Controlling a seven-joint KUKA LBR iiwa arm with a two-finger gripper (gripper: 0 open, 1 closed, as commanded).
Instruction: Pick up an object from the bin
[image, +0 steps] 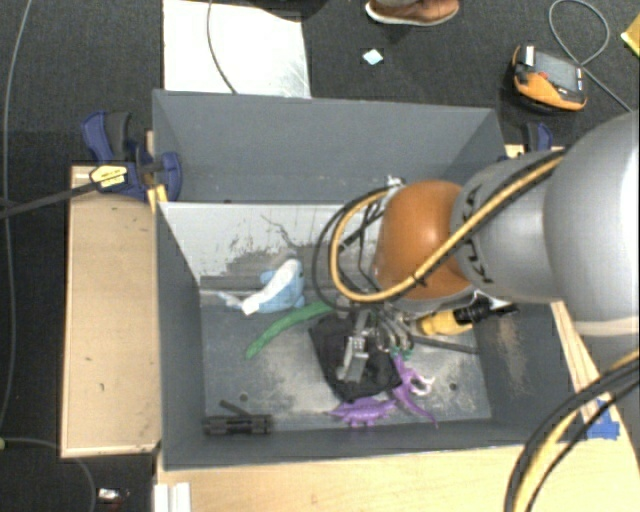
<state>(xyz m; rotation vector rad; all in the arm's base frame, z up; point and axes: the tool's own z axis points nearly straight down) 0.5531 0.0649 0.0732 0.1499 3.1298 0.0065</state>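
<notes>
Gripper: we are seeing the gripper (358, 358) reaching down below the orange wrist cover (415, 240), low over a dark thing in the bin's near-right part; we are not managing to tell whether it is apart, together or clamped on anything
Target thing: we are taking it to be the black, lumpy, matt thing (328, 350) lying on the floor of the bin (300, 150), right of centre, directly under the gripper and partly hidden by it
Handling: we are judging it to be light and soft, perhaps rubbery or cloth-like, giving under pressure rather than slipping; nothing about it is looking fragile
Where to take hold: we are favouring its raised middle or its left edge, where the surface is showing free of neighbours
Close neighbours: a purple toy lizard (365, 410) is lying just beside its near edge and a second purple figure (412, 385) at its right, both close enough to be risking a pinch along with it
Further things: a green curved strip (285, 330) is running from the black thing's upper left towards the bin's left side; a blue and white crumpled piece (275, 290) is lying beyond it by the far slope; a small black bar (237, 424) is lying well apart in the near-left corner
In the way: we are judging the purple figures the main nuisance; the green strip's end is possibly touching the black thing, though we are not able to tell
</notes>
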